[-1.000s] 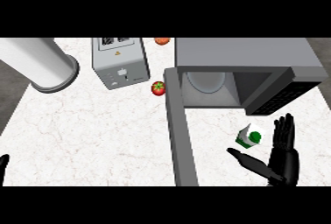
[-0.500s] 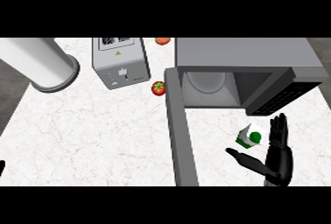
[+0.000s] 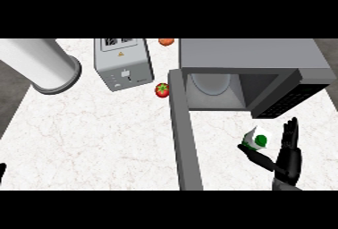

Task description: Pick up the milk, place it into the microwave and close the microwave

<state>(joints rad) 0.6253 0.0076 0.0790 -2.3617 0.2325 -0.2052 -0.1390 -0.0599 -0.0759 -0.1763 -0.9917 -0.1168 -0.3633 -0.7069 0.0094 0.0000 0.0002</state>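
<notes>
Milk (image 3: 256, 138) at 4 o'clock, right hand (image 3: 288, 156) beside it, fingers straight, open.
Left hand (image 3: 1, 172) cut off at 8 o'clock edge, state unreadable. Open microwave door (image 3: 182, 138) stands between milk and toaster (image 3: 123, 67), tomato (image 3: 162, 90).

The microwave (image 3: 251, 56) cavity stands open toward bare counter (image 3: 218, 152) in front. Its open door (image 3: 185, 143) walls that strip on the left; a toaster (image 3: 124, 67) and a tomato (image 3: 162, 90) sit beyond it.
</notes>
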